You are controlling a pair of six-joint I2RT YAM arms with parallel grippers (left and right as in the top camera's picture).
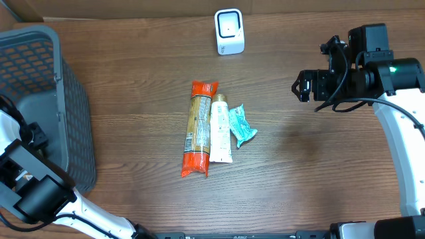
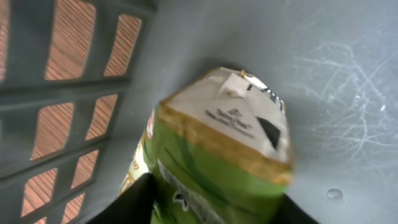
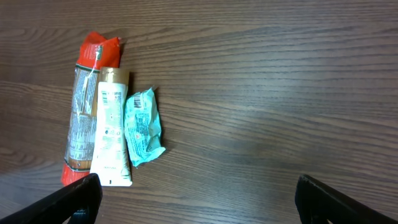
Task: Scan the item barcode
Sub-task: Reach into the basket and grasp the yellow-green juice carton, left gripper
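Left gripper (image 2: pixel 208 210) is inside the grey basket (image 2: pixel 74 93), jaws part-closed on a green packet (image 2: pixel 217 155). One dark finger (image 2: pixel 127 208) lies against the packet's left side and the other (image 2: pixel 301 216) against its right. The packet fills the gap between the jaws and sticks out beyond them, white-and-tan sealed end farthest out and blurred on the right edge. No barcode is readable on the face that shows. The slatted basket wall is just left of the jaws, with the scuffed grey basket floor beyond and to the right. Whether the packet is lifted or resting on the floor cannot be told. Right gripper (image 3: pixel 205 202) has its jaws spread wide with nothing between them, only bare table (image 3: pixel 280 93) below. Up and left of the right jaws, well apart from them, three items lie side by side on the table: an orange packet (image 3: pixel 84 106), a cream tube (image 3: pixel 112 127) touching it, and a teal sachet (image 3: pixel 143 124) just beside the tube. Overhead, the small white scanner (image 1: pixel 229 31) stands upright at the table's far edge, well apart from both sets of jaws, with the right gripper off to its right.
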